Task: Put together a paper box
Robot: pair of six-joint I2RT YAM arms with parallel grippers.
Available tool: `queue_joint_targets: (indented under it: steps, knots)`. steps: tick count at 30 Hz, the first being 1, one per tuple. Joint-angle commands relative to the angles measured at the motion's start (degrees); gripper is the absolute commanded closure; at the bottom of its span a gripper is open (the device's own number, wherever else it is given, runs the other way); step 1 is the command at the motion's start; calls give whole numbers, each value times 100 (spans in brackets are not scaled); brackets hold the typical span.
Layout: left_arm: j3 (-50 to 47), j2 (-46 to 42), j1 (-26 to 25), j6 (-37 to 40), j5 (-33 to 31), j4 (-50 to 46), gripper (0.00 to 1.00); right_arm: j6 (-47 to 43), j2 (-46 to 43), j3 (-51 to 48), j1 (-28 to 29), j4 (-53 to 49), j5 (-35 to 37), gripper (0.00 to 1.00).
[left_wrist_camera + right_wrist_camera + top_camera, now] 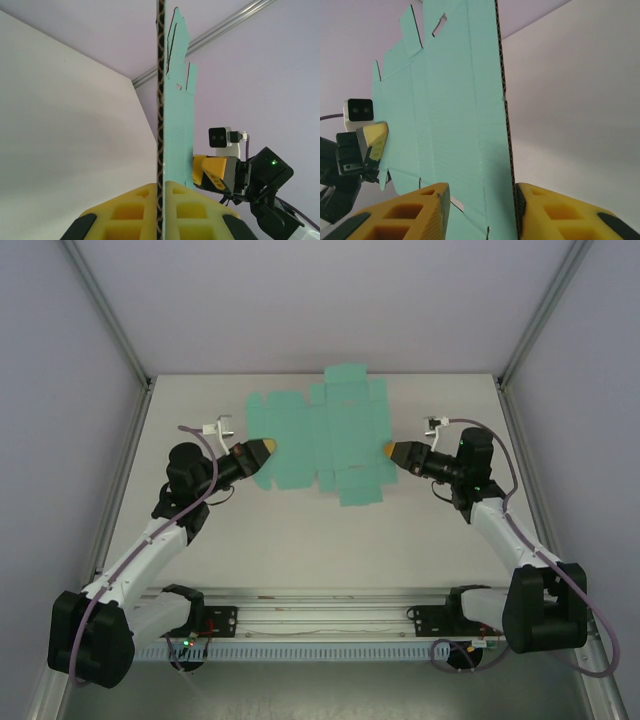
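Pinching the paper box (320, 435) over the white table (300, 540), the left gripper (269, 447) is closed; right gripper (389, 450) straddles it, ajar.

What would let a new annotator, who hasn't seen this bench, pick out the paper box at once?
Find the white table and look at its far middle, between the left gripper and the right gripper. The paper box is the flat, unfolded sheet with flaps and tabs there. Nothing else is teal-green.
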Motion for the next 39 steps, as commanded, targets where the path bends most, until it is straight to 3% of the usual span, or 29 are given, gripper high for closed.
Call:
queue_joint_targets:
  steps: [1, 4, 9, 13, 16, 17, 19, 20, 25, 28, 33, 39]
  knots:
    - [96, -202, 32, -105, 151, 361, 100, -173, 12, 133, -7, 192, -212, 68]
    - [104, -241, 34, -6, 63, 188, 100, -130, 51, 145, -8, 324, -166, 86]
    - [29, -238, 35, -36, 117, 299, 100, -301, 51, 176, -2, 477, -523, 85]
    - [4, -188, 36, -34, 132, 277, 100, -517, 17, 176, 23, 487, -685, 100]
    - [13, -188, 34, 117, 8, 2, 99, -846, -70, 238, 27, 50, -422, 100]
    - [37, -222, 34, 258, -85, -197, 84, -1035, -96, 278, 38, -220, -251, 100]
    - [44, -359, 41, 556, -533, -768, 22, -1510, -112, 388, 66, -873, 128, 100]
    - [53, -448, 33, 755, -850, -1160, 1, -1747, -108, 422, 96, -1139, 327, 100]
    - [196, -784, 37, 1430, -3054, -3383, 0, -3553, 44, 599, 590, -2527, 1527, 100]
    - [269, -747, 40, 1545, -3678, -4035, 0, -4453, 300, 706, 1023, -2957, 2361, 100]
    - [269, -436, 45, 1615, -3335, -3801, 0, -5521, 750, 877, 1540, -2911, 3795, 100]
    - [475, 184, 35, 1669, -2563, -3515, 0, -7008, 1087, 957, 1937, -2532, 4867, 100]
